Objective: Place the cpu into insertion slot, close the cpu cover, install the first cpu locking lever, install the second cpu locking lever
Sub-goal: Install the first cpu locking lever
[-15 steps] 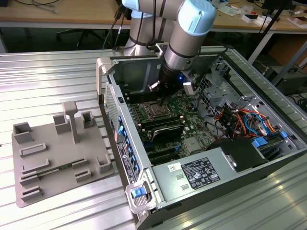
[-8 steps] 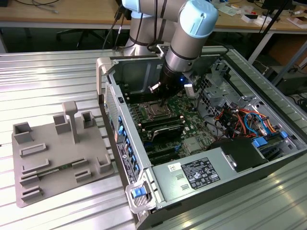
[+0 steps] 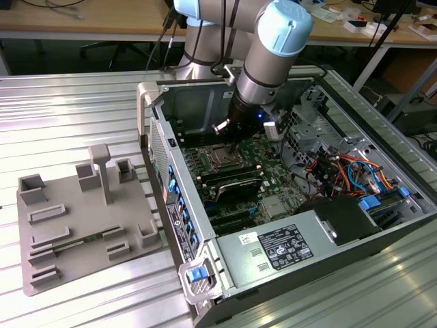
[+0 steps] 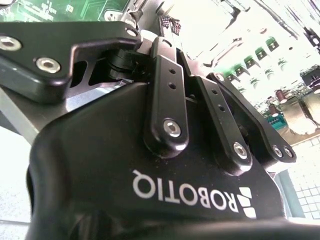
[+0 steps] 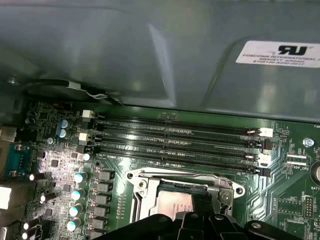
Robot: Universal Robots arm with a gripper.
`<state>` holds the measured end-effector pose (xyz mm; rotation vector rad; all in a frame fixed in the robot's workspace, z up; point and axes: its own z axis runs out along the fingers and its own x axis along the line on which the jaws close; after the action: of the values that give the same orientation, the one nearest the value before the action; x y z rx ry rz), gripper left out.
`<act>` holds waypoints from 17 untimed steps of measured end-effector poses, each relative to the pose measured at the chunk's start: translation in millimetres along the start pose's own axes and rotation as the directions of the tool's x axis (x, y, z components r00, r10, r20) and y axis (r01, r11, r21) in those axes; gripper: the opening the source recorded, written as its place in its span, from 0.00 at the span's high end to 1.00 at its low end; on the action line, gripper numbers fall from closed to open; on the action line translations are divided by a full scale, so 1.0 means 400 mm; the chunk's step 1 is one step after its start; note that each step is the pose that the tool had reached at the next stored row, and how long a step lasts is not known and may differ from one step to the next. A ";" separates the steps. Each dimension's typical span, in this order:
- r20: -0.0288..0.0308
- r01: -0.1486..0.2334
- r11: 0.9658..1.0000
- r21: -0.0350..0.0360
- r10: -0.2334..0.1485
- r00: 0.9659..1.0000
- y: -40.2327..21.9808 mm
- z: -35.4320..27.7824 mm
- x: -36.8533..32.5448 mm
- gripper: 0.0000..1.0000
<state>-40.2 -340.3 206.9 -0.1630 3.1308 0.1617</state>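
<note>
In the exterior view the arm reaches down into the open computer case, with my gripper [image 3: 228, 142] just above the insertion slot [image 3: 221, 159] on the green board. The first wrist view looks down on that slot [image 5: 182, 189], a dark recess inside a silver frame. The silvery top of the cpu [image 5: 172, 205] shows within the frame, directly under my gripper [image 5: 199, 216]. The cpu cover [image 5: 150, 176] appears as silver metal around the chip; I cannot tell whether it lies fully flat. The gripper's black body and linkage [image 4: 170, 100] take up the second wrist view.
Long black memory slots [image 5: 175, 142] run just beyond the socket, under the grey case wall [image 5: 150, 55]. Black finned bars [image 3: 232, 181] sit beside the socket. Coloured cables [image 3: 348, 171] and a power supply [image 3: 287, 246] occupy the case. A grey fixture [image 3: 75, 219] stands outside it.
</note>
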 end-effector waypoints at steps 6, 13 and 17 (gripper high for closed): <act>0.000 0.000 1.000 0.000 0.000 1.000 -0.012 -0.001 0.001 0.89; 0.000 0.000 1.000 0.000 0.000 1.000 -0.026 -0.004 0.003 0.89; 0.000 0.000 1.000 0.000 0.000 1.000 -0.030 -0.011 0.003 0.89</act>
<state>-40.0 -352.7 210.0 -0.1630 3.1308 0.1624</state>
